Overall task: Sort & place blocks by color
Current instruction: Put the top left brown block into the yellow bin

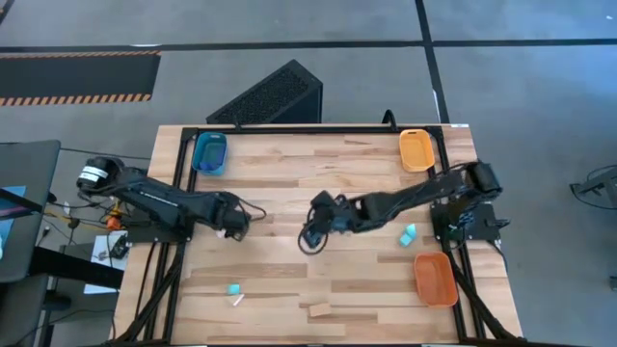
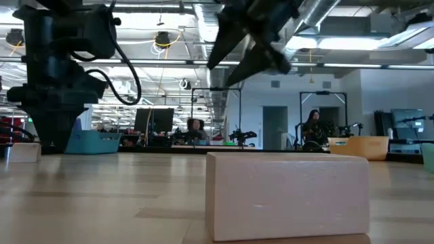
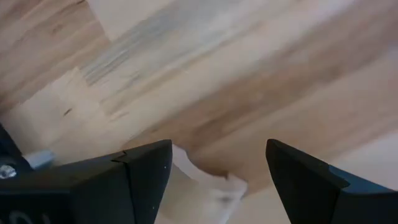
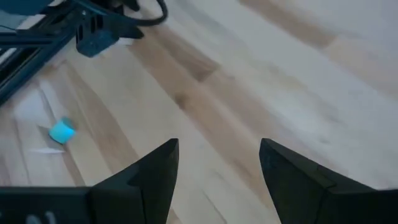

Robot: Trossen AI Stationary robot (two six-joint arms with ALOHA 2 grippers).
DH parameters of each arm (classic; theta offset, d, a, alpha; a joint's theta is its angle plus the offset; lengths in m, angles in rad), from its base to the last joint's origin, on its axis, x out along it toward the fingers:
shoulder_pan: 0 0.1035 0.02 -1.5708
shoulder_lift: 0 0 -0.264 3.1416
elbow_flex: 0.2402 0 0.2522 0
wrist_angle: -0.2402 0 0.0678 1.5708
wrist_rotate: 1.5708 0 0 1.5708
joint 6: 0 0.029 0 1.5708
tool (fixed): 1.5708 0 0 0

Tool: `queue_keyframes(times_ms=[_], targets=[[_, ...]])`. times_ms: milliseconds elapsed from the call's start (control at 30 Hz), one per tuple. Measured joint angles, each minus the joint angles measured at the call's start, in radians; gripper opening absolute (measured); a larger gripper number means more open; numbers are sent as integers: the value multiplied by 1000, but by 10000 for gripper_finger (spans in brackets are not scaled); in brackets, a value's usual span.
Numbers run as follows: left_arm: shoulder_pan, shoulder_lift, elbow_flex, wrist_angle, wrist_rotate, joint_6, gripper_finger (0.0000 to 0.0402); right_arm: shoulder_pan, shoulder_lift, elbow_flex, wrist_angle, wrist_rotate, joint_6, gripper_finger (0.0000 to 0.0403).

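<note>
My left gripper (image 1: 231, 220) is open, low over the table's left middle. A pale tan wooden piece (image 3: 202, 190) lies on the table between its fingers, close beside one finger (image 3: 146, 177). My right gripper (image 1: 318, 217) is open above the table's centre and holds nothing (image 4: 217, 180). A cyan cube (image 1: 232, 288) and a pale piece (image 1: 238, 301) lie near the near edge, and the cube also shows in the right wrist view (image 4: 62, 130). A tan wooden block (image 1: 318, 308) lies at the near edge and looms large in the low view (image 2: 288, 193). Another cyan cube (image 1: 408, 234) lies at the right. My left gripper stands with its fingers on either side of the pale tan piece (image 3: 186, 165), coming from above. Whether the closer finger touches the piece, I cannot tell.
A blue tray (image 1: 209, 152) sits at the far left corner, a yellow-orange tray (image 1: 416, 149) at the far right corner, and an orange tray (image 1: 435, 278) at the near right. A black cable loops below the right gripper (image 1: 310, 241). Bare wood lies between the two arms.
</note>
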State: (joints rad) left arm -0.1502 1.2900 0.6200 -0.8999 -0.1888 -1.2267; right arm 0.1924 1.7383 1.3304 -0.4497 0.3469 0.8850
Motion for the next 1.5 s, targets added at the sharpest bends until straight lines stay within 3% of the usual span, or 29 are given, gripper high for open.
queue_keyframes(times_ms=[133,300,433,567,833,1500], targets=[[25,-102,-31,-26,-7,-157,247,-32,-80,-10,-166,26,-58,249],[-3,-189,-32,-36,-94,-386,247,-114,-169,-120,-245,-47,-112,249],[-20,-180,-32,-61,-139,-501,247,-152,-250,-233,-185,-80,-130,249],[-47,-155,-32,-60,-109,-557,247,-177,-319,-320,-73,-85,-111,249],[-168,-102,-32,-111,-90,-782,247,-176,-382,-338,-15,-83,-116,249],[-185,-5,-37,-111,-51,-829,247,62,-290,-342,-27,31,32,249]])
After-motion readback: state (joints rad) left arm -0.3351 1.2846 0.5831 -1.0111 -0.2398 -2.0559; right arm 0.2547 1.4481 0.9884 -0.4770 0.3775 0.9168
